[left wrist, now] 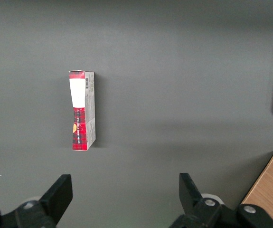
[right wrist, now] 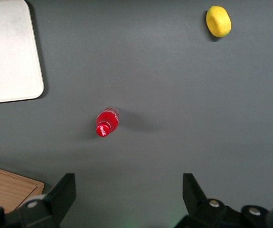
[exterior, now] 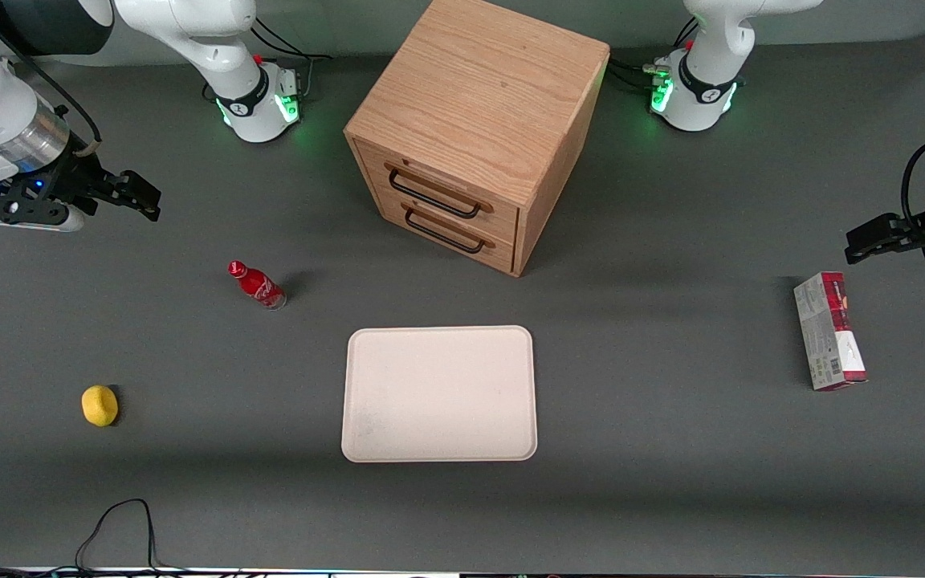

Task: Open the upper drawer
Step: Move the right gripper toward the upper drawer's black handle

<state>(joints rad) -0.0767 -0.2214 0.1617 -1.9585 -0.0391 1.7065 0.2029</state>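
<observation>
The boxy oak cabinet point(exterior: 478, 104) stands at the table's middle, farther from the front camera than the tray. Its upper drawer point(exterior: 438, 191) is shut, with a long black wire handle point(exterior: 433, 197); the lower drawer point(exterior: 446, 233) under it is shut too. My gripper point(exterior: 137, 197) hangs open and empty above the table toward the working arm's end, well apart from the cabinet. In the right wrist view the gripper point(right wrist: 127, 190) shows its fingers point(right wrist: 62, 192) wide apart over bare mat, with a corner of the cabinet point(right wrist: 8, 187) beside them.
A red bottle point(exterior: 256, 284) stands between my gripper and the tray, also in the right wrist view point(right wrist: 107, 121). A yellow lemon point(exterior: 99, 405) lies nearer the front camera. A beige tray point(exterior: 439, 393) lies in front of the cabinet. A red-and-white box point(exterior: 829, 331) lies toward the parked arm's end.
</observation>
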